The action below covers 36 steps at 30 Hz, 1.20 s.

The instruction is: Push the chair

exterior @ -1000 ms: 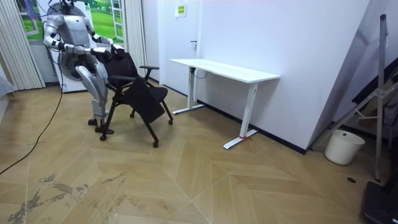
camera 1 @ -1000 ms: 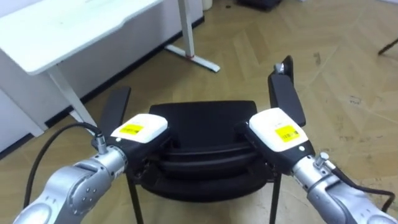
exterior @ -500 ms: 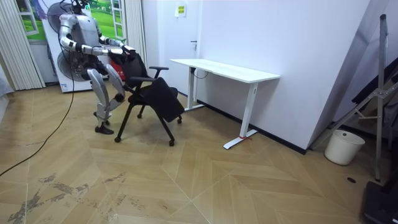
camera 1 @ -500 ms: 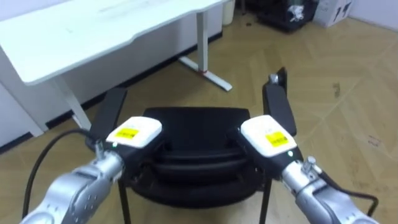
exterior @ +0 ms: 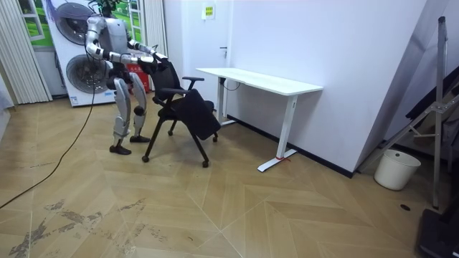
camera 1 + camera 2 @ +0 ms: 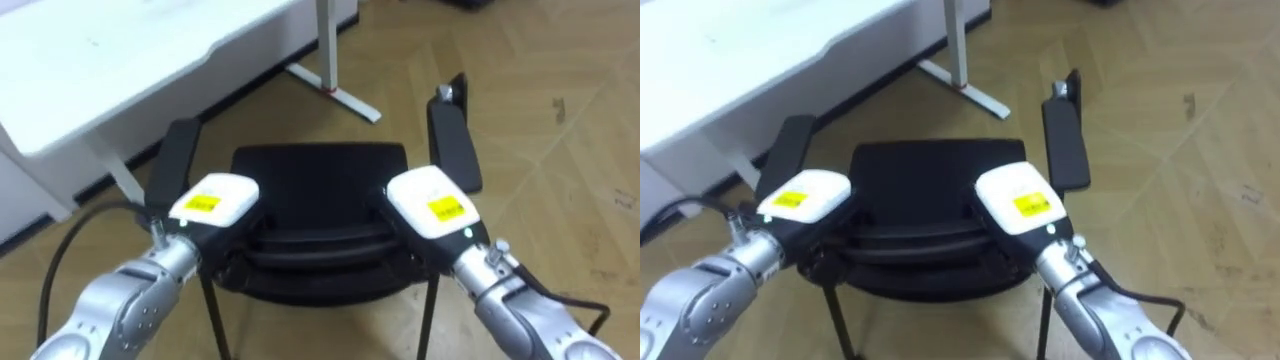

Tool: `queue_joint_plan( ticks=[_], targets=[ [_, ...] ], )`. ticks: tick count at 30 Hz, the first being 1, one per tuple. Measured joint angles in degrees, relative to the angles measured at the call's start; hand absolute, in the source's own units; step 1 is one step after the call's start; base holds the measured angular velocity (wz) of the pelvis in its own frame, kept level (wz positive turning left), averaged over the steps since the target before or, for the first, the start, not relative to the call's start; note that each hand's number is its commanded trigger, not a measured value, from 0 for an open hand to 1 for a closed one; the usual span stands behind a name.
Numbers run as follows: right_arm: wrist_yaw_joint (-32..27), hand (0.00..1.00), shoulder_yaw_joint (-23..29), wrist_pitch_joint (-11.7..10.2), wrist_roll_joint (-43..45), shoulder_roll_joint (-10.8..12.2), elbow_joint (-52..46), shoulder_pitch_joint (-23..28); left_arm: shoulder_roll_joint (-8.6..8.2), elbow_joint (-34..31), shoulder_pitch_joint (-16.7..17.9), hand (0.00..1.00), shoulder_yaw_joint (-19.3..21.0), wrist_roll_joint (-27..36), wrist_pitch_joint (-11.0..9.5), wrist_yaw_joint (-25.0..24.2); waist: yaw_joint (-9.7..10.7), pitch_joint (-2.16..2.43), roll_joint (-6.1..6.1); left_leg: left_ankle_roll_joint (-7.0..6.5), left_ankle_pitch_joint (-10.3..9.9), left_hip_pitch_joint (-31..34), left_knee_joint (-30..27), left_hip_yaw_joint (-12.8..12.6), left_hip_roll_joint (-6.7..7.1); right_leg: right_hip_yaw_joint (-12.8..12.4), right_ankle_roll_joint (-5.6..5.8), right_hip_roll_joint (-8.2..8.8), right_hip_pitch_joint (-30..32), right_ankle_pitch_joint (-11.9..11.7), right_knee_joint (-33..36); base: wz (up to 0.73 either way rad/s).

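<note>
Wood floor (image 5: 258, 208); the robot stands on it at the room view's left, in front of a washing machine (image 5: 77, 72), arms out to the chair. A white desk (image 5: 259, 80) runs along the wall, just ahead of the chair.

The chair (image 6: 320, 180) is black, seat facing the desk, near the desk's end but not under it. In the room view there is bare floor between the chair's front and the far desk leg. I'd call the push under way, not finished. If the goal is to tuck the chair in at the desk, the last stretch is left.

In my head view the armrests flank the seat on both sides. My left hand (image 6: 213, 198) and right hand (image 6: 432, 203) sit on top of the backrest (image 6: 318, 243), one toward each end, backs up. Whether they clamp the backrest or just press on it I cannot tell, since the grip side is hidden under the hands.
</note>
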State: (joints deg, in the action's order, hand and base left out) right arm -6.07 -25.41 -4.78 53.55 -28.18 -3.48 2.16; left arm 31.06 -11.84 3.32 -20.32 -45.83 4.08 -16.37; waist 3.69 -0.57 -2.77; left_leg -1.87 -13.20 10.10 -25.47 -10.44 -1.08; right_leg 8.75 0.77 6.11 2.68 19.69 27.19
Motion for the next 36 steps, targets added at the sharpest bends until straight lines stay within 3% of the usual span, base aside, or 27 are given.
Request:
queue_joint_plan(
  ticks=[4,7,8,10,12,14,18,19,20,21,23,25,26,27,29,31,33,34,36],
  targets=[
    [-0.09,1.00,0.30,-0.12,-0.29,-1.24,-0.18,-0.21,-0.70,0.17,-0.17,1.00,-0.28,0.06,0.00,0.03,0.42,0.04,-0.10,-1.25,-1.07,-0.98,0.08,-0.53,2.00,-0.77,1.54,2.51,1.68,0.87,5.17,-0.03],
    [0.11,1.00,0.36,-0.14,-0.28,-1.48,-0.46,-0.11,-0.90,0.85,-0.32,1.00,-0.26,0.70,-0.31,0.03,0.94,0.06,-0.02,-2.50,-2.44,-2.12,-0.51,-1.06,3.50,-1.69,2.14,5.05,4.42,1.11,13.26,0.00],
    [0.44,1.00,0.37,-0.08,-0.22,-1.66,-0.82,-0.01,-0.99,0.88,-0.32,1.00,-0.33,0.70,-0.27,-0.11,1.29,0.01,0.07,-3.04,-3.11,-2.50,-1.07,-1.38,4.32,-2.74,2.81,6.11,5.64,0.73,17.36,0.00],
    [0.80,1.00,0.38,0.01,-0.38,-2.23,-1.40,0.10,-1.05,0.89,-0.34,1.00,-0.43,1.21,-0.26,-0.23,1.83,0.01,0.09,-3.93,-4.66,-2.81,-2.92,-1.58,5.33,-4.31,3.77,7.42,8.04,-0.64,23.65,0.07],
    [0.86,1.00,0.32,0.45,-1.05,-2.72,-1.59,0.11,-1.05,0.90,-0.75,1.00,-0.78,1.44,-0.18,-0.27,2.58,-0.02,-0.17,-4.95,-6.55,-2.85,-5.47,-1.39,5.73,-6.57,3.34,7.79,11.40,-5.09,31.18,0.12],
    [0.93,1.00,0.35,0.60,-1.49,-2.72,-1.57,0.13,-1.08,0.93,-0.97,1.00,-0.80,1.47,-0.18,-0.27,2.80,-0.12,-0.47,-5.59,-7.39,-3.17,-6.59,-1.36,5.66,-7.24,2.72,7.72,13.47,-9.15,34.82,0.04],
    [0.90,1.00,0.53,0.85,-1.61,-2.56,-1.55,0.09,-1.11,1.36,-1.78,1.00,-0.92,1.45,-0.23,-0.22,2.26,-0.41,-1.67,-6.76,-8.44,-3.61,-6.78,-1.12,5.48,-9.02,2.77,6.54,16.46,-15.30,37.56,-0.05],
    [0.90,1.00,0.57,0.90,-1.61,-2.54,-1.55,0.08,-1.06,1.32,-1.85,1.00,-0.91,1.44,-0.29,-0.20,2.08,-0.39,-1.79,-6.89,-8.65,-3.64,-6.83,-1.07,5.45,-9.54,2.83,6.13,16.89,-15.26,37.81,-0.13],
    [0.96,1.00,0.57,0.97,-1.54,-2.21,-1.55,0.01,-0.76,1.21,-1.89,1.00,-0.83,1.45,-0.35,-0.18,1.70,-0.36,-1.92,-7.01,-8.95,-3.64,-6.68,-1.18,5.36,-10.25,3.37,4.73,18.29,-12.88,37.42,-0.10],
    [1.19,1.00,0.60,1.07,-1.40,-1.66,-1.56,0.03,-0.64,1.25,-1.91,1.00,-0.63,1.42,-0.43,-0.19,1.37,-0.40,-2.00,-7.15,-9.12,-3.85,-6.56,-1.16,5.12,-9.95,3.14,2.71,19.90,-9.61,36.19,-0.05],
    [1.73,1.00,0.46,1.06,-1.50,-1.50,-1.61,0.09,-0.48,1.34,-1.91,1.00,-0.55,1.41,-0.41,-0.20,1.17,-0.52,-1.93,-7.16,-9.33,-4.68,-6.11,-1.10,4.72,-8.43,2.68,0.04,21.68,-6.58,30.06,0.12],
    [1.92,1.00,0.38,1.04,-1.50,-1.35,-1.61,0.10,-0.22,1.33,-1.97,1.00,-0.51,1.44,-0.43,-0.45,1.13,-0.53,-1.89,-6.96,-9.57,-5.19,-5.81,-0.48,4.80,-6.71,2.00,-2.29,22.17,-6.36,18.71,0.18],
    [1.89,1.00,0.37,1.06,-1.50,-1.33,-1.67,0.08,-0.16,1.34,-2.04,1.00,-0.49,1.44,-0.41,-0.45,1.13,-0.53,-1.79,-6.80,-9.84,-5.50,-5.78,0.00,4.95,-6.27,0.77,-3.64,21.45,-7.70,11.02,0.24],
    [1.90,1.00,0.20,1.09,-1.58,-1.36,-1.72,0.08,-0.15,1.39,-1.99,1.00,-0.49,1.42,-0.37,-0.44,0.83,-0.56,-1.76,-6.43,-10.37,-6.06,-5.80,0.57,4.95,-6.98,-0.53,-5.30,20.51,-10.60,6.18,0.28],
    [1.84,1.00,-0.29,1.12,-1.79,-1.44,-1.70,0.31,0.06,1.42,-1.93,1.00,-0.78,1.29,-0.24,-0.47,1.20,-0.54,-1.72,-5.60,-11.07,-7.01,-5.77,2.57,4.83,-6.89,-2.43,-6.32,18.25,-13.83,4.14,0.35],
    [1.63,1.00,-0.27,1.13,-1.77,-1.32,-1.70,0.47,0.28,1.14,-1.88,1.00,-0.63,1.17,-0.39,-0.47,0.67,-0.44,-2.00,-4.94,-11.36,-7.30,-5.23,3.32,3.84,-5.86,-3.13,-7.16,17.39,-13.83,2.78,0.21],
    [2.08,1.00,-0.25,1.08,-1.74,-1.26,-1.80,0.49,0.43,0.76,-1.21,1.00,-0.40,1.17,-0.49,-0.46,0.28,0.08,-2.80,-4.20,-11.59,-8.21,-3.92,4.22,2.62,-4.39,-4.18,-8.04,16.06,-14.10,1.08,0.10],
    [2.14,1.00,-0.26,1.04,-1.74,-1.26,-1.79,0.49,0.44,0.64,-1.04,1.00,-0.35,1.17,-0.49,-0.46,0.24,0.10,-2.86,-4.01,-11.69,-8.73,-3.58,4.33,2.35,-4.30,-4.43,-8.31,15.62,-13.93,0.89,0.07],
    [2.71,1.00,-0.35,0.82,-1.84,-1.01,-1.70,0.59,0.66,0.51,-0.64,1.00,-0.35,1.20,-0.57,-0.43,-0.12,0.12,-2.84,-3.21,-12.12,-11.02,-2.18,4.34,1.50,-3.17,-5.40,-8.66,14.17,-12.03,1.63,0.06]
  ],
)
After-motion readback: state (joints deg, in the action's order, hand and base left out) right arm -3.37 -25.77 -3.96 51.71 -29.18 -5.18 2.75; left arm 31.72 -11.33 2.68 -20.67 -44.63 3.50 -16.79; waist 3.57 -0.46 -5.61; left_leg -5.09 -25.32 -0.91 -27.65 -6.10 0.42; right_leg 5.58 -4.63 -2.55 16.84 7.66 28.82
